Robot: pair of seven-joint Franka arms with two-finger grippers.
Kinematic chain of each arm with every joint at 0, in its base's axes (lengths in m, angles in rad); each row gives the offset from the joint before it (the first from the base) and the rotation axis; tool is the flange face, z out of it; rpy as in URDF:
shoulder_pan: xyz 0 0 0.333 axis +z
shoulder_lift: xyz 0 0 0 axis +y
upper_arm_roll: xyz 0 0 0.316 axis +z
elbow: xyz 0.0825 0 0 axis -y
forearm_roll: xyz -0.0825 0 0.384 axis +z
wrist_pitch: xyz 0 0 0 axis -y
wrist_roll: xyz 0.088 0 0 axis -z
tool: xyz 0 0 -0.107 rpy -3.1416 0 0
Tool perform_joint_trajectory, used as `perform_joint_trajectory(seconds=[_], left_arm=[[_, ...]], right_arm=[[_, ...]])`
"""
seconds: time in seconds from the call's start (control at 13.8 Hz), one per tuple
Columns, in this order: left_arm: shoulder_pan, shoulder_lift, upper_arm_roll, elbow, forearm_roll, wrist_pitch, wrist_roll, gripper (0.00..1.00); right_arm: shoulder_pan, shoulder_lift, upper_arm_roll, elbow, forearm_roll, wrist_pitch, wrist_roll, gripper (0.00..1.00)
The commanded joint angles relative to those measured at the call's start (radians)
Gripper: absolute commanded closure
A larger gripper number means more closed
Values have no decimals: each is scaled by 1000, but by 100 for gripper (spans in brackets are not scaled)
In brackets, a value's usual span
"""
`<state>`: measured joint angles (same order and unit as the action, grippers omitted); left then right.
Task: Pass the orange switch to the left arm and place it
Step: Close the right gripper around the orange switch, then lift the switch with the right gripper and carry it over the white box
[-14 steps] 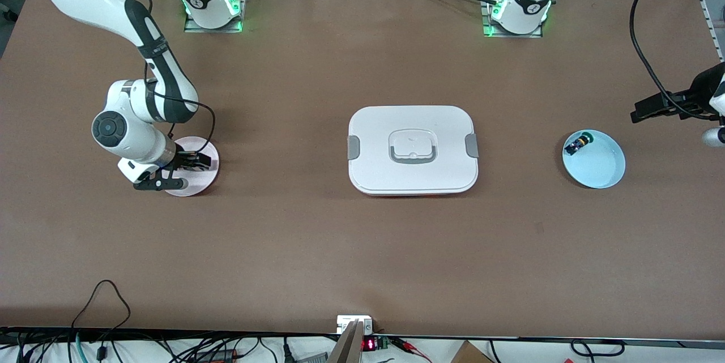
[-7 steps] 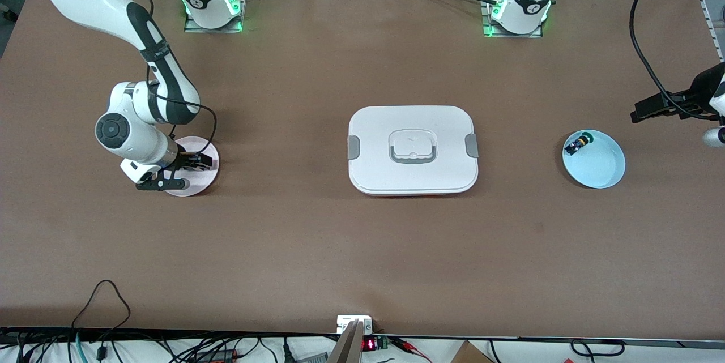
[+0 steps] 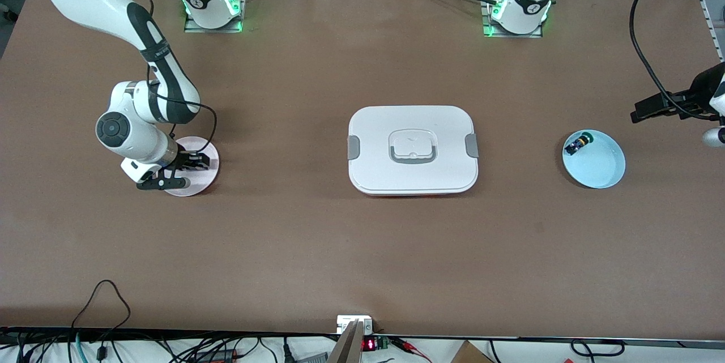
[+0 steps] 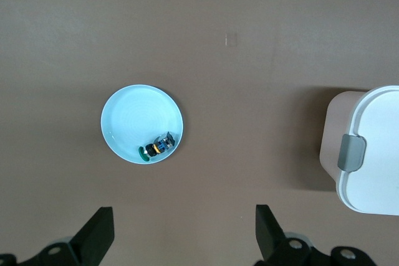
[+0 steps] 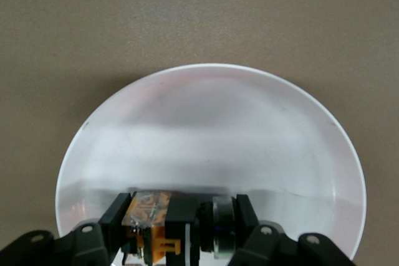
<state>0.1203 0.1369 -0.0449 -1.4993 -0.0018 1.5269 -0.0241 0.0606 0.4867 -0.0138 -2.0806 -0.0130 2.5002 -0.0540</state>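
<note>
My right gripper (image 3: 195, 162) is low over a pink plate (image 3: 199, 182) toward the right arm's end of the table. In the right wrist view its fingers (image 5: 246, 213) are shut on the orange switch (image 5: 163, 225), a black part with an orange band and a silvery end, still resting on the plate (image 5: 212, 129). My left gripper (image 3: 665, 105) hangs high at the left arm's end of the table, open and empty (image 4: 185, 235). The white box (image 3: 412, 149) sits mid-table between the two plates; it also shows in the left wrist view (image 4: 374, 147).
A light blue plate (image 3: 601, 166) lies toward the left arm's end, with a small black green-capped part (image 3: 579, 142) on its rim side. Both also show in the left wrist view, the plate (image 4: 134, 119) and the part (image 4: 156, 147). Cables run along the table's near edge.
My right wrist has shifted slightly over the pink plate. The left arm, the box and the blue plate have not moved.
</note>
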Motion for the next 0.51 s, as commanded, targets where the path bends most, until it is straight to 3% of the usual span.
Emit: perform_joint_trajectory(seconds=[0.0, 0.22, 0.43], left_arm=[[1, 10, -1, 25, -14, -19, -10, 0], [1, 9, -1, 25, -14, -19, -8, 0], [1, 10, -1, 25, -14, -19, -8, 0]], right_arm=[[-4, -23, 3, -12, 2, -18, -70, 69], [-1, -43, 6, 4, -1, -53, -82, 74], [-8, -80, 32, 109, 4, -226, -133, 74]])
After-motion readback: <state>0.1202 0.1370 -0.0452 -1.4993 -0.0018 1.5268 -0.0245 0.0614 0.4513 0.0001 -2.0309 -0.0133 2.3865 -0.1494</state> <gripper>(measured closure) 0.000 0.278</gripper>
